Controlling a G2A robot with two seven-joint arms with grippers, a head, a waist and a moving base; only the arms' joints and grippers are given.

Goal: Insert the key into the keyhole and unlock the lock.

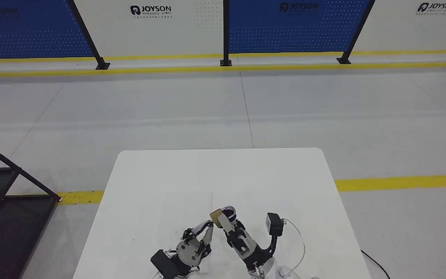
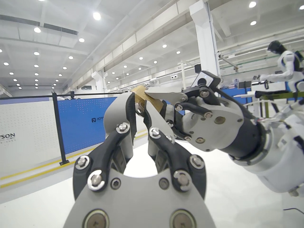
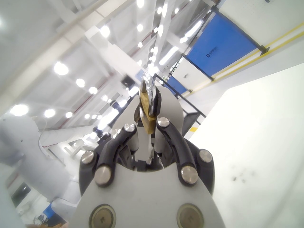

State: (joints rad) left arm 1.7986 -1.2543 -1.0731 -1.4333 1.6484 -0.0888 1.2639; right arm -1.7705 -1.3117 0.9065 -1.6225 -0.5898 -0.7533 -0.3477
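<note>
White table (image 1: 209, 174), rect. w/ rounded corners, plain matte top, stands on pale grey floor (image 1: 293, 111). From the top cam it takes up the near centre. Far edge runs straight left-right, and the side edges spread wider toward the near side. A few small dark specks (image 3: 238, 178) sit on the top, too small to tell what they are. Yellow floor stripe (image 1: 390, 183) meets the table's left & right sides. Black frame (image 1: 21, 188) on floor near table's left, not touching.

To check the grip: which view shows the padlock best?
The right wrist view: the padlock is close, body and shackle clear, in the right pincer. The left wrist view shows part of its body; the top view, a speck.
</note>
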